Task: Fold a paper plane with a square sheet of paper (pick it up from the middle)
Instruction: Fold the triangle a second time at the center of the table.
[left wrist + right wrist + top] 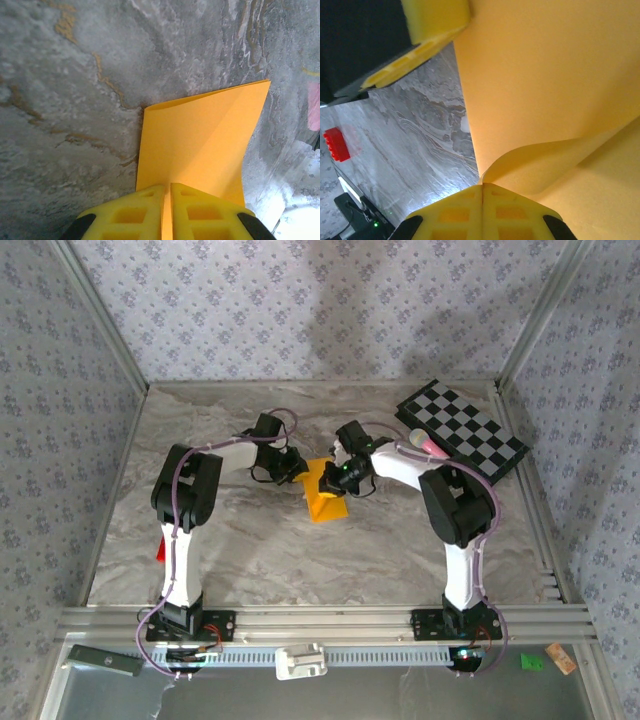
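Centrally on the marbled table (pixel 250 540), 2 arms meet over 1 orange-yellow sheet of paper (pixel 325 502), which lies between their wrists, nearer the far wall than the arm bases. From above it reads as a partly folded shape, with a raised flap toward the grippers and a flatter part toward the near edge.

The left gripper (pixel 167 192) has its 2 yellow fingers (pixel 132 215) pressed together with the paper's edge running up through the thin seam between them, so it is clamped on the sheet. Beyond those fingers the paper rises as a broad panel with 1 soft crease along its far edge, bowed rather than flat.

The right gripper (pixel 482 187) also has both fingers closed tight. A curled fold of the paper runs right into the line where the pads meet (the curl forms a small loop just above the tips), so it too pinches the sheet. In the right wrist view, the other gripper's yellow finger juts in at the upper left, against the same sheet.

Elsewhere there is 1 black-and-white checkered board (pixel 462 430) at the far right corner, 1 pink-tipped stick (pixel 428 445) at its near edge, and 1 red block (pixel 336 144) on the table's left side.
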Motion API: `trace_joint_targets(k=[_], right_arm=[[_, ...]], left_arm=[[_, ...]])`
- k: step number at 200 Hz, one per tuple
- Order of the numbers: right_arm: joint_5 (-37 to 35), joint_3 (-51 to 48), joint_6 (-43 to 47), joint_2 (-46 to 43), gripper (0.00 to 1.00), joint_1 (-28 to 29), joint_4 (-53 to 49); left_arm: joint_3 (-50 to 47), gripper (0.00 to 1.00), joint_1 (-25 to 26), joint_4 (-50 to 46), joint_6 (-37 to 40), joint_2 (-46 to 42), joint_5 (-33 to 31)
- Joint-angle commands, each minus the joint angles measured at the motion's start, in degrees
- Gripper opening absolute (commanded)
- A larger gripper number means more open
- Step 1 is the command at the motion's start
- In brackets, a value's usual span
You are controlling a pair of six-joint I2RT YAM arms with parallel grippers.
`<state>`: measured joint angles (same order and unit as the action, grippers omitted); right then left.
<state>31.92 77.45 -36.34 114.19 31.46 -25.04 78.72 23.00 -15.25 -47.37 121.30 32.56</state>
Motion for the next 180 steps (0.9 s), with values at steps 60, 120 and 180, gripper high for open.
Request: trace_joint_targets(k=[60,120,180], right_arm=[[-1.99,3.37,1.16,3.23,0.03,1.32,-2.51],[-3.94,1.92,-2.15,2.97,0.02,1.32,1.08],[-3.80,2.31,-2.69,3.85,0.02,1.32,1.65]], left_arm=[[-1.03,0.13,0.81,-2.68,0.61,2.63,-1.26],[-1.40,0.13,0.90,-2.55,0.22,2.63,-1.53],[-1.64,0.13,0.90,-2.59,0.00,2.71,-1.53]])
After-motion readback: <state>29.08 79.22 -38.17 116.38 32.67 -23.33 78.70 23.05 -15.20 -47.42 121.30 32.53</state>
